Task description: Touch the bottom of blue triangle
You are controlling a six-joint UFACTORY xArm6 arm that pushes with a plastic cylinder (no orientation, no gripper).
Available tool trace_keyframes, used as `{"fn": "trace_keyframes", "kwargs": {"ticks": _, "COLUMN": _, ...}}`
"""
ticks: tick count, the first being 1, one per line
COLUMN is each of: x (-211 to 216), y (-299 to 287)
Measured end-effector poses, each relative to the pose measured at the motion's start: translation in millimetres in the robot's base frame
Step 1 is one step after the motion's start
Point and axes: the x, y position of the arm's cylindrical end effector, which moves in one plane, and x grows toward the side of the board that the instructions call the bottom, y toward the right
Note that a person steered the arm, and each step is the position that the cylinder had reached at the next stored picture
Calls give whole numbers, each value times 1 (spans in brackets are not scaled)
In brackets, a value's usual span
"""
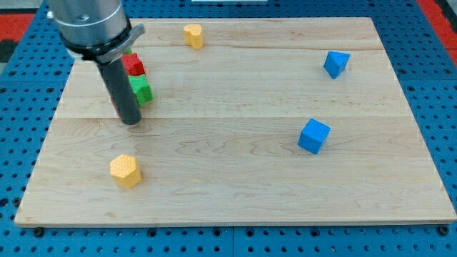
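The blue triangle (335, 63) lies near the view's top right of the wooden board (235, 164). A blue cube (314, 135) lies below it, right of centre. My tip (131, 121) is at the view's left, far from the blue triangle. It stands just left of and below a green block (142, 91), with a red block (133, 64) above that, partly hidden by the rod.
A yellow block (193, 35) lies near the board's top edge. A yellow hexagon block (125, 170) lies at the lower left, below my tip. The blue perforated table (443, 86) surrounds the board.
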Motion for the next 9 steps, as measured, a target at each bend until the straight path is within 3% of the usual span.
{"fn": "trace_keyframes", "kwargs": {"ticks": 1, "x": -9, "y": 15}}
{"fn": "trace_keyframes", "kwargs": {"ticks": 2, "x": -11, "y": 103}}
{"fn": "trace_keyframes", "kwargs": {"ticks": 3, "x": -62, "y": 171}}
{"fn": "trace_keyframes", "kwargs": {"ticks": 4, "x": -74, "y": 271}}
{"fn": "trace_keyframes", "kwargs": {"ticks": 5, "x": -23, "y": 361}}
{"fn": "trace_keyframes", "kwargs": {"ticks": 6, "x": -57, "y": 401}}
{"fn": "trace_keyframes", "kwargs": {"ticks": 7, "x": -108, "y": 327}}
{"fn": "trace_keyframes", "kwargs": {"ticks": 8, "x": -129, "y": 247}}
{"fn": "trace_keyframes", "kwargs": {"ticks": 9, "x": -116, "y": 275}}
